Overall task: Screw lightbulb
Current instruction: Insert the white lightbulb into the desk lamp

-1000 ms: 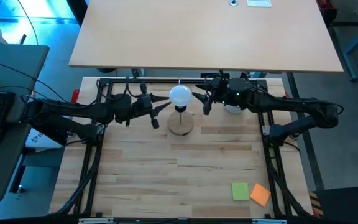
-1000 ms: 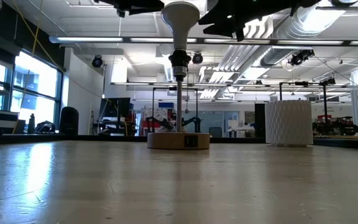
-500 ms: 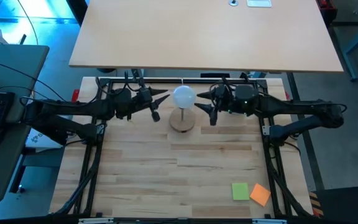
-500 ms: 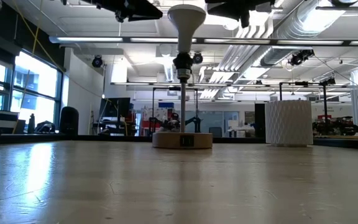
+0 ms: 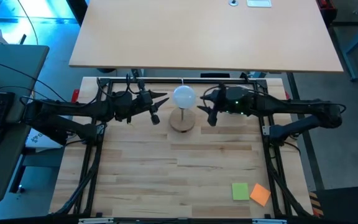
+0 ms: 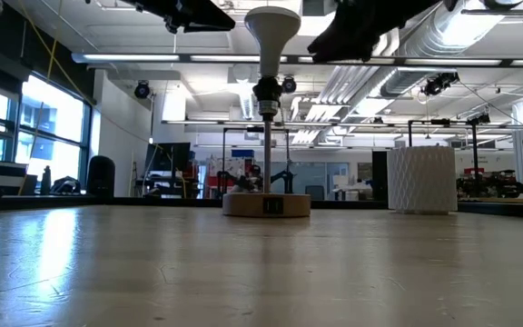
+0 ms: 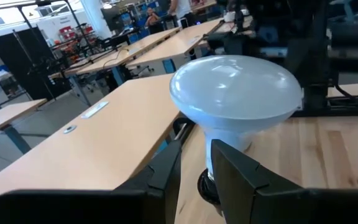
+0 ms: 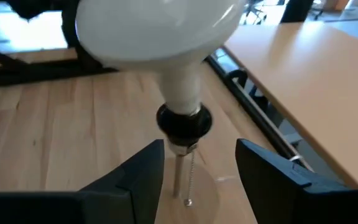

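1. The lightbulb (image 5: 183, 96) sat upright in the black socket (image 8: 184, 121) at the top of a thin rod rising from the round wooden stand (image 5: 181, 122), near the far edge of the table (image 5: 185, 168). In the right wrist view its pale neck entered the socket collar; how deep the thread was seated could not be told.

2. The left gripper (image 5: 159, 106) hovered just beside the bulb on its left, at globe height. Its fingers (image 7: 166, 168) stood a little apart with nothing between them, and they pointed at the bulb's neck without touching it.

3. The right gripper (image 5: 206, 106) hovered just beside the bulb on the other side. Its fingers (image 8: 143, 168) were about half open, one on each side of the socket and rod as its own camera saw it, clear of both and holding nothing.

4. Judged from this, the step in hand was a pause between turns, or the release after the last one: the bulb stood in the socket and neither gripper held it.

5. If the bulb was not fully home, the next move would call for one gripper to close lightly on the globe or neck and twist, while the other steadied the stand so that it did not slide or tip.

6. A white ribbed cup (image 6: 421, 180) stood well apart to the right, and two sticky notes (image 5: 251, 192) lay at the near edge.
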